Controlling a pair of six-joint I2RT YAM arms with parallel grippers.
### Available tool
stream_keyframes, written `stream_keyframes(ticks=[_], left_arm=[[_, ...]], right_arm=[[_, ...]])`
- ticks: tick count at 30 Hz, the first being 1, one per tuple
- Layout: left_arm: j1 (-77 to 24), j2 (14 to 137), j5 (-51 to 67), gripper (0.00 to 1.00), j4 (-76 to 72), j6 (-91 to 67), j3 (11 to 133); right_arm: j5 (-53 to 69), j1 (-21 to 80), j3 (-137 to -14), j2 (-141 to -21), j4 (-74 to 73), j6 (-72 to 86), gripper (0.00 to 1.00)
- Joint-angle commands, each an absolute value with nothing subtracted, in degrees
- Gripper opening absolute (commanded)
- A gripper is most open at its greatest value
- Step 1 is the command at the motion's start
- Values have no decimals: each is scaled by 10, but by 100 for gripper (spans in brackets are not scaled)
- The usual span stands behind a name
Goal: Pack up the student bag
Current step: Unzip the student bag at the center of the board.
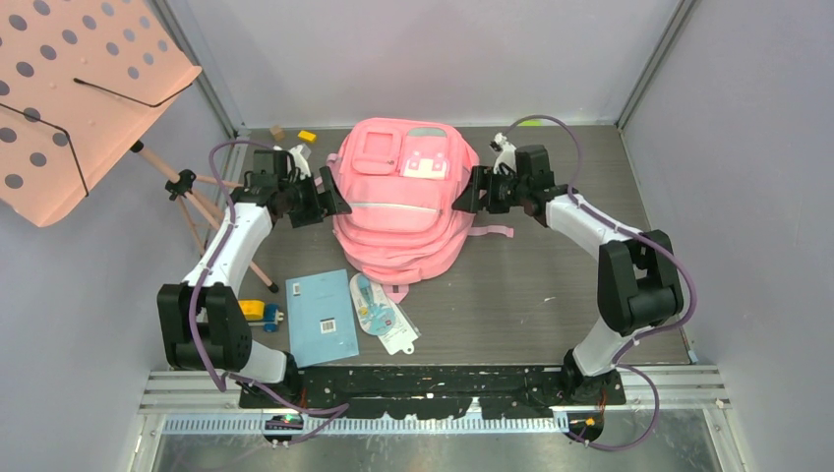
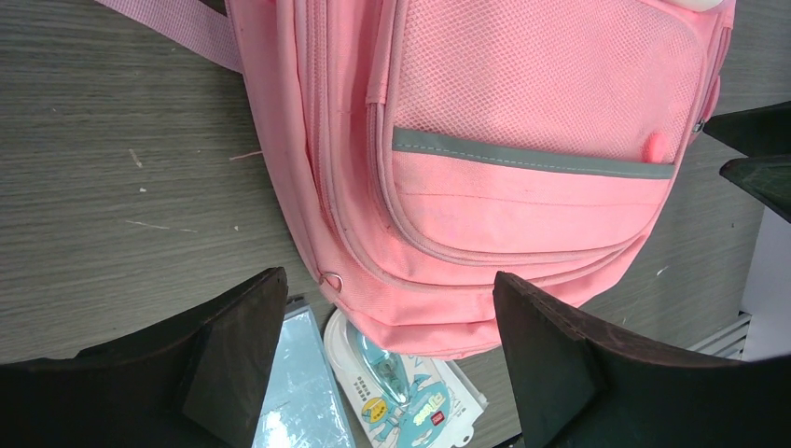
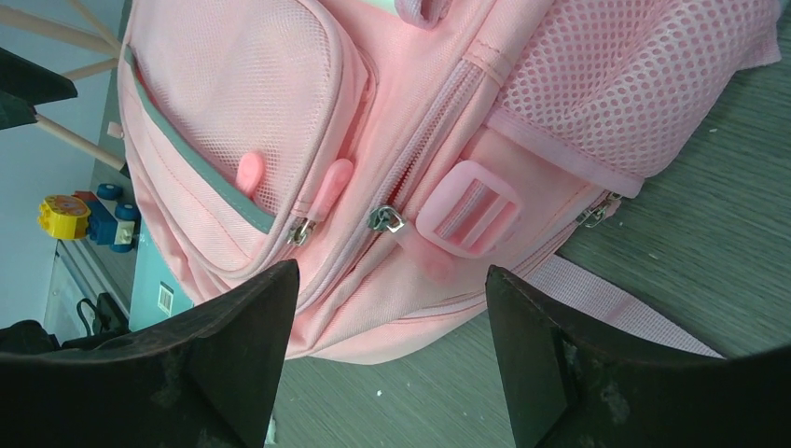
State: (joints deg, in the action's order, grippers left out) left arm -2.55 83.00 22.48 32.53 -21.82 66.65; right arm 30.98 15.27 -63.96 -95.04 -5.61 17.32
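The pink backpack (image 1: 401, 202) lies flat on the dark table (image 1: 551, 285), in the upper middle of the overhead frame. The left gripper (image 1: 332, 194) sits at its left edge and the right gripper (image 1: 466, 190) at its right edge. Both have their jaws spread wide and grip nothing. A blue booklet (image 1: 321, 318) and a printed packet (image 1: 382, 313) lie just below the backpack.

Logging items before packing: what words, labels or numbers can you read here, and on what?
No text is legible.
On the blue booklet: a barcode sticker, print too small.
On the blister pack: cartoon print and a red label, blurred.
On the student bag: a white patch, no readable text.
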Motion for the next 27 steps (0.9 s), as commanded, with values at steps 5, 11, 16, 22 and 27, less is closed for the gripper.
stream_keyframes(ticks=[5, 11, 16, 22, 27], left_arm=[[-23, 812, 230, 83, 317, -211, 665], [-22, 814, 223, 83, 317, -209, 667], [-23, 816, 221, 83, 318, -208, 667], [-22, 821, 221, 83, 320, -210, 669], [-22, 825, 227, 83, 321, -212, 670]], right_arm=[[306, 166, -673, -988, -47, 170, 75], [313, 180, -678, -990, -42, 184, 68], [285, 208, -668, -965, -53, 181, 67], [217, 258, -669, -949, -113, 151, 66], [158, 273, -670, -962, -123, 145, 63]])
